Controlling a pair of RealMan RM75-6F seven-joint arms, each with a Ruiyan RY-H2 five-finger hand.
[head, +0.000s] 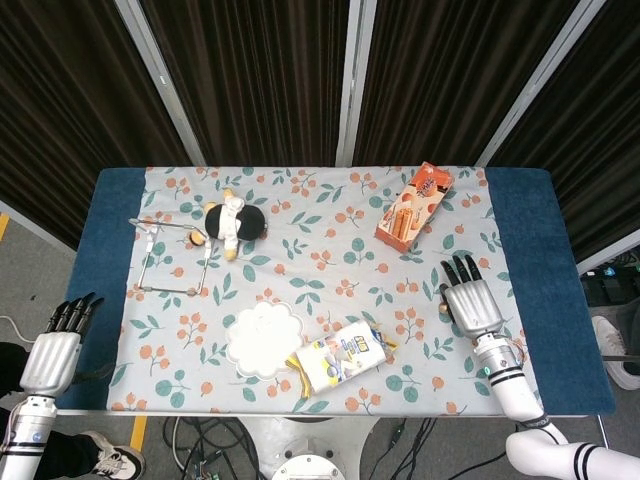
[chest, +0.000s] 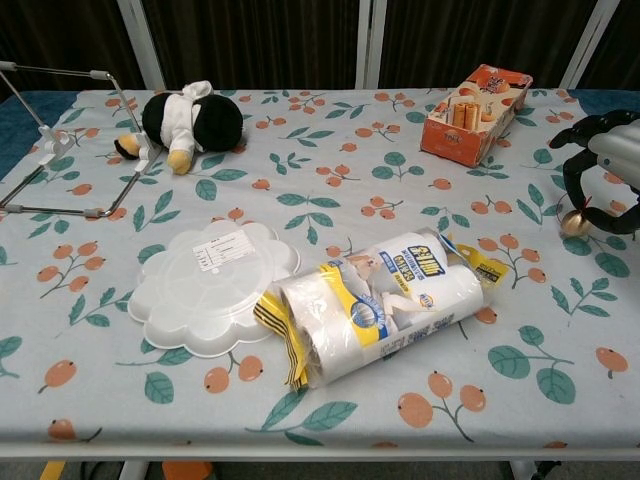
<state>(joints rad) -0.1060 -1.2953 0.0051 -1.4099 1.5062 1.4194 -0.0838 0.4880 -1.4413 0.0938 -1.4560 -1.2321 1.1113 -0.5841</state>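
The right hand hovers over the right part of the surface, palm down, fingers spread apart and curved — it holds a small gold-coloured ball by its fingertips. In the chest view the same hand enters from the right edge with its dark fingers arched downward above the flowered cloth. The ball shows beneath the hand; whether it touches the cloth cannot be told.

The pack of paper rolls lies on its side in clear wrap with yellow and blue print, to the left of the hand and well apart from it. In the chest view the pack sits near the front edge of the surface, one end touching the white flower-shaped plate that lies flat just beside it.

The orange snack box lies toward the far right of the cloth, beyond the right hand and apart from it, its open face showing rows of sticks.

The left hand hangs off the left front corner of the surface, below its edge, fingers extended and close together — nothing is in it.

At the far left, a black-and-white plush toy lies on its side, just beside a thin wire frame that rests on the cloth.
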